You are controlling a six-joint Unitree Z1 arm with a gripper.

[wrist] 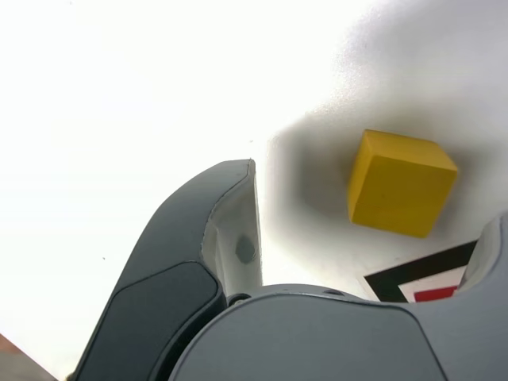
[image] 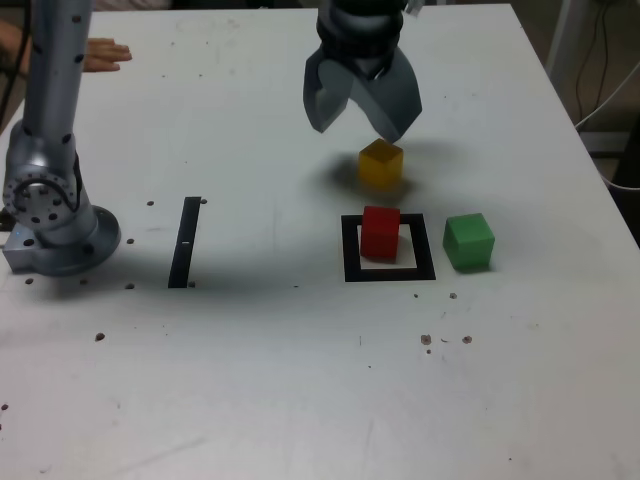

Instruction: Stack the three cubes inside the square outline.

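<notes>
Counter: white, matte, scattered dark specks, shadow under the arm.
Black strip: thin, flat, toward the exterior view's left, near the arm base; well apart from the cubes.
Hand: a person's, resting at the counter's far edge, exterior view's left corner.
Obstructions: nothing between claw and cubes.
Claw: dark grey, jaws spread wide, empty, hanging above the yellow cube, not touching it.
Yellow cube: on the counter just beyond the square outline, apart from the others; wrist view shows it between the spread jaws.
Square outline: thick black frame, pale centre.
Red cube: inside the outline, toward the exterior view's left, upright.
Green cube: just beside the outline, on the exterior view's right, outside it.
</notes>
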